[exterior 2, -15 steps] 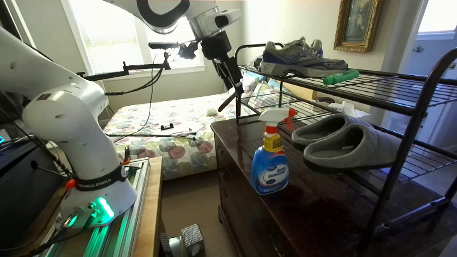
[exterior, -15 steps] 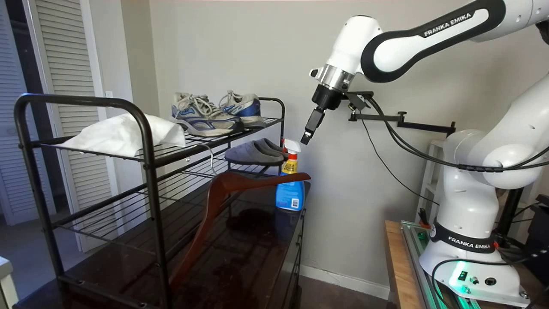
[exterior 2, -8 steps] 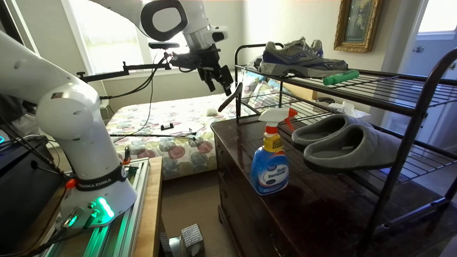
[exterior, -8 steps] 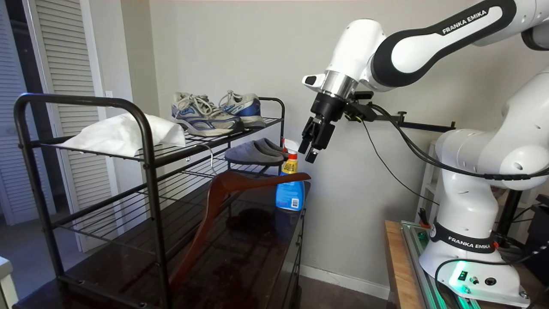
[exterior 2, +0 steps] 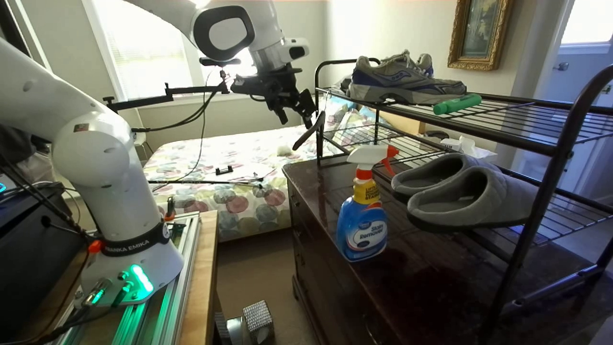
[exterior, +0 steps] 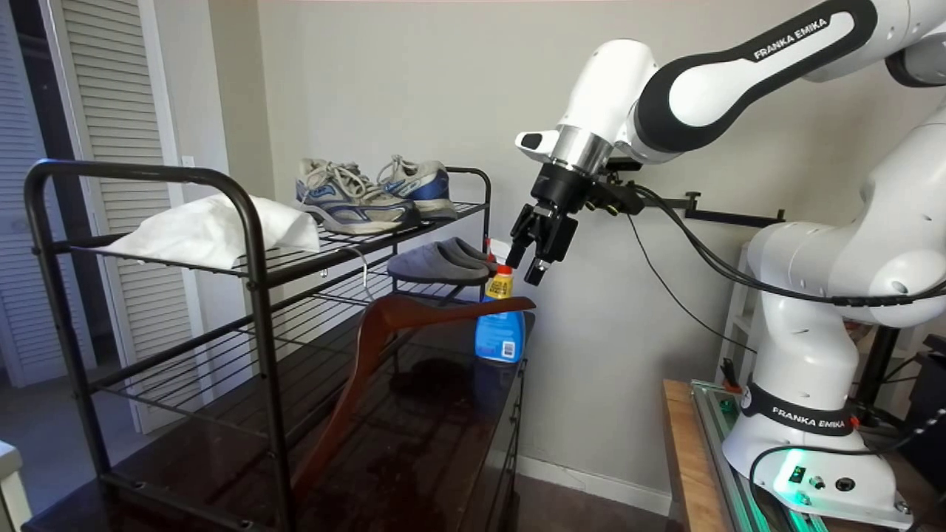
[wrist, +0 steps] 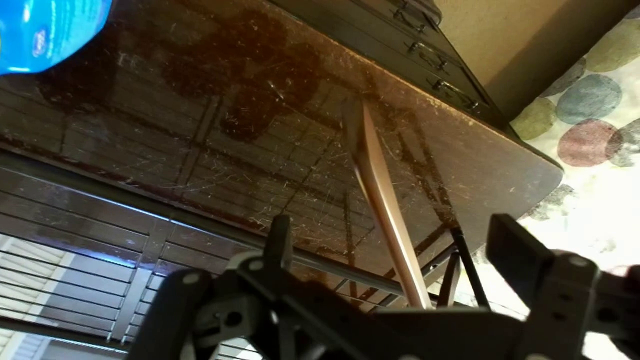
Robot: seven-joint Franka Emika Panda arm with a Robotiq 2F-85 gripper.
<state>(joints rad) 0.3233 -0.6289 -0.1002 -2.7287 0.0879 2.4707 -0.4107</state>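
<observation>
My gripper [exterior: 522,272] is open and empty, tilted downward in the air. In the wrist view its two fingers [wrist: 390,225] stand wide apart. The brown wooden hanger [exterior: 414,314] hangs by its metal hook from the rack's top shelf. One hanger arm [wrist: 382,202] appears between the fingers in the wrist view, below them and apparently not touched. In an exterior view a fingertip overlaps the hanger's end [exterior 2: 309,133]. A blue spray bottle [exterior 2: 362,225] with a white and red trigger stands upright on the dark dresser [exterior 2: 407,287]; its body also shows in the wrist view [wrist: 47,32].
A black wire rack [exterior: 266,355] stands on the dresser. Its top shelf bears sneakers [exterior: 362,203], a white cloth-like item [exterior: 214,233] and a green tube [exterior 2: 457,104]. Grey slippers [exterior 2: 471,199] sit on the lower shelf. A bed [exterior 2: 230,201] lies beyond the dresser.
The wrist has turned and the gripper has come lower, so both spread fingers show in the exterior views. Over the last half second it shifted slightly toward the rack. The objects have not moved.
</observation>
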